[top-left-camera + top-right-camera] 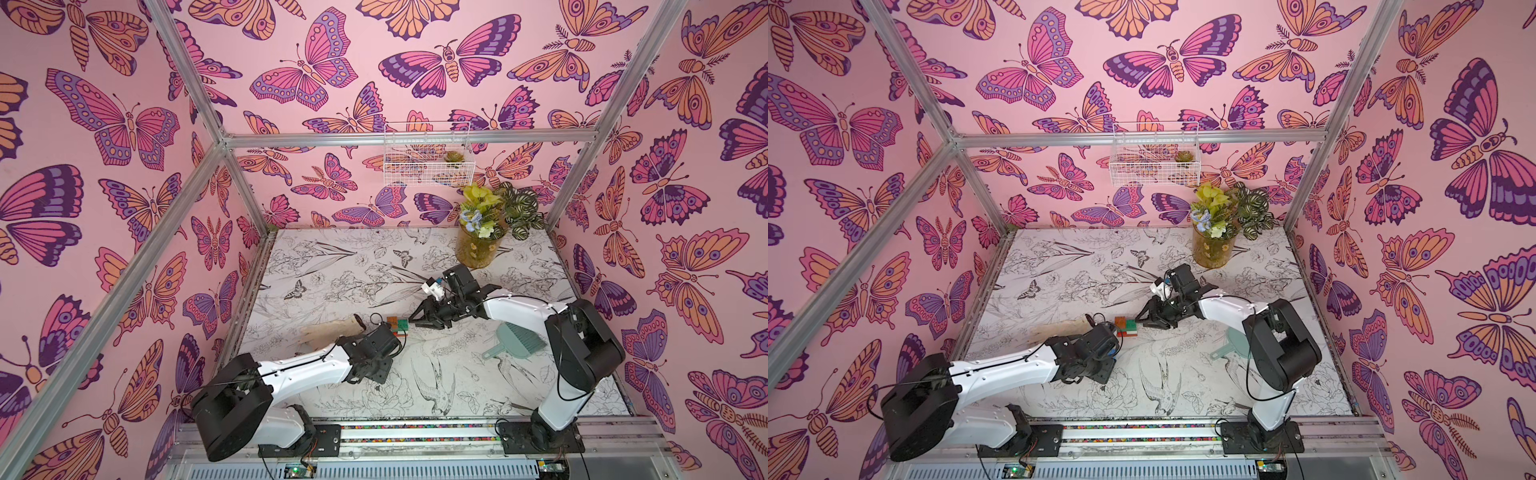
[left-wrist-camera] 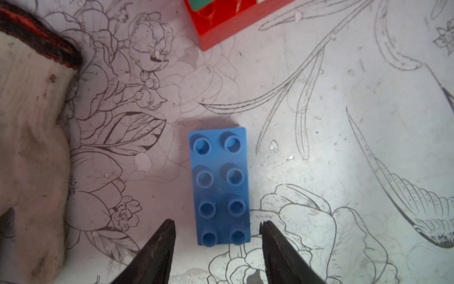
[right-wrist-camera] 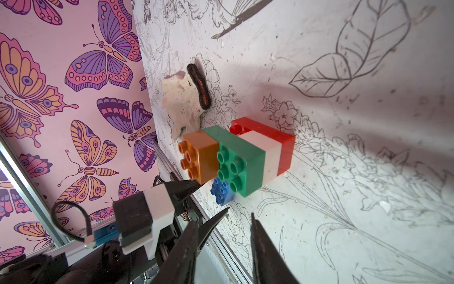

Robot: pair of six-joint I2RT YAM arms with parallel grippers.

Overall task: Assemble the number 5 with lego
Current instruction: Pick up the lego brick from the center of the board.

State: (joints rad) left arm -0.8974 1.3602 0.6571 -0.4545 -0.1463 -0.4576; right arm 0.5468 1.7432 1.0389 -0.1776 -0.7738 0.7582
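**Lego, last brick pending.** The four-brick stack (image 3: 245, 157) stands on the table (image 2: 344, 147) near its middle in a top view (image 1: 397, 325), red at the base, then white, green and orange on top. The blue brick (image 2: 219, 186) lies loose and flat, studs up, just beside the stack and apart from it.

**Step in hand (judged).** The left gripper (image 2: 217, 231) is picking up the blue brick. Its fingertips (image 2: 167, 233) are spread and flank the brick's near end. A strip of table shows on each side, so nothing is pinched yet.

**Next move.** This likely calls for closing squarely across the brick's narrow width, lifting it level, and pressing it onto the orange studs to complete the number 5.

**Right gripper.** The right gripper (image 3: 239, 214) hangs close to the stack without touching it. Its tips are parted by a narrow gap and hold nothing. It is probably placed to steady the stack.

**Surroundings.** A beige glove (image 2: 29, 147) lies near the blue brick.
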